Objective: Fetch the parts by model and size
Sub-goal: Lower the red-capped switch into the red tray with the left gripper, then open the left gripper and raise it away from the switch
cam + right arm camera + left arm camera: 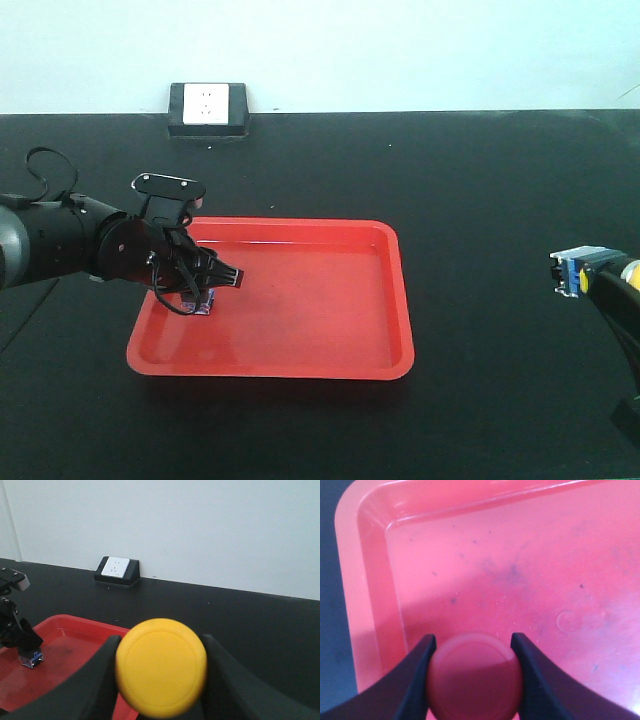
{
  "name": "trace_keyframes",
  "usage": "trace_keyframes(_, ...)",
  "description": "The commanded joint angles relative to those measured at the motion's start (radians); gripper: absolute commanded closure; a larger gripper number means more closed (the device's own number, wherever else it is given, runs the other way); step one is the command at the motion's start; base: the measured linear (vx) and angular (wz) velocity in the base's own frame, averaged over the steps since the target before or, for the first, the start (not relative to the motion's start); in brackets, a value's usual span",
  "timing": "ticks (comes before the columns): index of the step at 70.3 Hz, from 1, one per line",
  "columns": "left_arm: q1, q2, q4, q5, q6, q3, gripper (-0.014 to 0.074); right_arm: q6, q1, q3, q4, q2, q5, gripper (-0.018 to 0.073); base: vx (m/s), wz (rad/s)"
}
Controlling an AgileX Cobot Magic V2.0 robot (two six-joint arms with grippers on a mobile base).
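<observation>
My left gripper (pixel 207 287) is shut on the red-capped switch (pixel 475 677), with a black finger (pixel 422 655) pressed on each side of the round cap. It hangs low over the left part of the red tray (pixel 320 320). The switch's bluish base (pixel 203 306) is at the tray floor; contact cannot be told. At the far right, off the tray, my right gripper (pixel 603 268) is shut on the yellow-capped switch (pixel 161 667). That switch's blue and black base (pixel 572 272) points left, above the black table.
The tray floor (pixel 530 570) around the red switch is bare, with its raised rim (pixel 367 580) close on the left. A white wall socket on a black block (pixel 207 106) stands at the table's back edge. The black tabletop (pixel 480 200) surrounds the tray.
</observation>
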Motion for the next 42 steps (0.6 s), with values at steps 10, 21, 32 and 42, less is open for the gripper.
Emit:
trace_keyframes(10,-0.008,-0.043,-0.007,-0.021,-0.001,-0.035,0.0115,-0.007,-0.001,-0.030,-0.010,0.009,-0.082,0.0569,0.00,0.00)
trace_keyframes(21,-0.008,-0.058,-0.007,0.086,-0.001,-0.096,0.0014,-0.007,-0.001,-0.030,-0.010,0.009,-0.082,0.0569,0.00,0.00)
trace_keyframes(32,-0.008,-0.155,-0.007,0.136,0.001,-0.128,0.0009,-0.007,-0.001,-0.030,-0.010,0.009,-0.082,0.0569,0.00,0.00)
trace_keyframes(42,-0.011,-0.297,-0.007,0.147,0.049,-0.127,0.0009,-0.007,-0.001,-0.030,-0.010,0.009,-0.082,0.0569,0.00,0.00)
